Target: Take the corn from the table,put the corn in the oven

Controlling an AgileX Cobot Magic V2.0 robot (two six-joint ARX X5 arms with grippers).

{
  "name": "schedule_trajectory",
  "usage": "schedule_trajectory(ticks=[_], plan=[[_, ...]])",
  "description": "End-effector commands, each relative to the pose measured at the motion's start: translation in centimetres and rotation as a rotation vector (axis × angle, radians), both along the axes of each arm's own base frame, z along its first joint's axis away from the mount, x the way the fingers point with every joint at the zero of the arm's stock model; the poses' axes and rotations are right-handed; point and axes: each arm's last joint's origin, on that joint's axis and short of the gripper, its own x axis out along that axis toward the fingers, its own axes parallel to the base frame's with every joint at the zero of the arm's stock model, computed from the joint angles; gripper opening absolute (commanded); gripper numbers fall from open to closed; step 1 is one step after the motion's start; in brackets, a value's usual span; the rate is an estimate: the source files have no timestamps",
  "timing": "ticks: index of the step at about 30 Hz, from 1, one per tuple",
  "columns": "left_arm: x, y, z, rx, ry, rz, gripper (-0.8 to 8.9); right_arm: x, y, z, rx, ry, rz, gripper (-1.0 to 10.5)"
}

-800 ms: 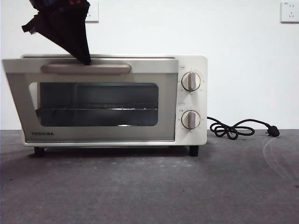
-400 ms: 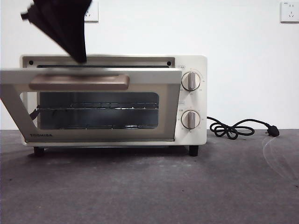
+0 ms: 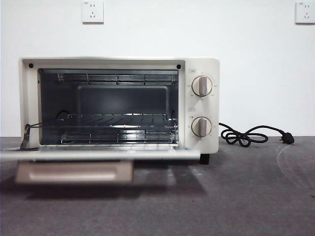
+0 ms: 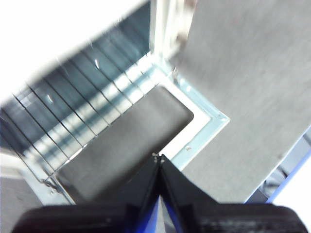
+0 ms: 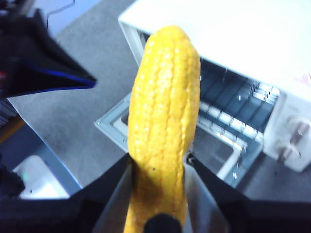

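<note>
Between right jaws, the corn (image 5: 163,126)

A bare test room or lab staged as a kitchen corner, not a lived-in home. A cream-white Toshiba toaster oven (image 3: 118,105) stands alone on a dark grey, matte counter (image 3: 236,196) against a plain white wall (image 3: 256,64), its door (image 3: 98,155) folded down and its black power cord (image 3: 253,134) lying unplugged beside it. Two white wall sockets (image 3: 92,12) sit high on the wall, and the wrist views show the black gripper (image 5: 160,165) of a robot arm above the oven, with no cupboards, dishes or other kitchen furnishings around.
</note>
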Motion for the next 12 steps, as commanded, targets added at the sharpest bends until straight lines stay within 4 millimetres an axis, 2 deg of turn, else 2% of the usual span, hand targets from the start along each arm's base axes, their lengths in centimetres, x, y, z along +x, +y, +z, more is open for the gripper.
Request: schedule_trajectory(ticks=[1, 6, 12], plan=[[-1.3, 1.2, 0.4, 0.000, -0.027, 0.041, -0.06, 0.3, 0.6, 0.3, 0.024, -0.039, 0.027, -0.1], [-3.7, 3.3, 1.3, 0.014, -0.087, 0.098, -0.06, 1.1, 2.1, 0.3, 0.067, -0.085, 0.102, -0.1], [-6.4, 5.9, 1.8, 0.024, -0.139, 0.193, -0.06, 2.3, 5.5, -0.7, 0.072, -0.165, 0.187, -0.1]])
